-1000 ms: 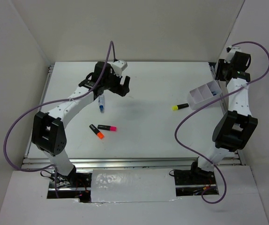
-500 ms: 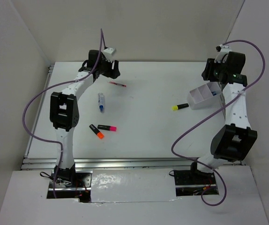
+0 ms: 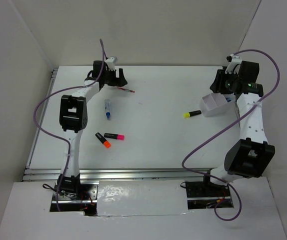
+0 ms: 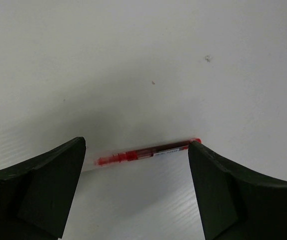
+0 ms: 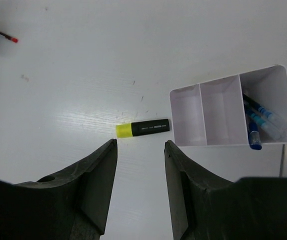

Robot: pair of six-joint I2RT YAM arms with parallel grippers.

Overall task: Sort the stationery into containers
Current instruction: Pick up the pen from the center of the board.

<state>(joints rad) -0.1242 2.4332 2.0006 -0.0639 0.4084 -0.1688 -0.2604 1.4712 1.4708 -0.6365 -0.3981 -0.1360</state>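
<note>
Our left gripper (image 4: 136,144) stands wide open and empty, straddling the thin red pen (image 4: 148,151), well apart from the white plastic box (image 5: 186,117). Our right gripper (image 5: 140,145), likewise open and empty, hovers over the stubby yellow-tipped highlighter (image 5: 142,128) just beside that box.

White-shelled left arm (image 3: 74,150) and right arm (image 3: 249,113), chunky black joints, purple cables (image 3: 253,50) trailing; left gripper (image 4: 137,145), right gripper (image 5: 140,143) both matte black wedges.
</note>
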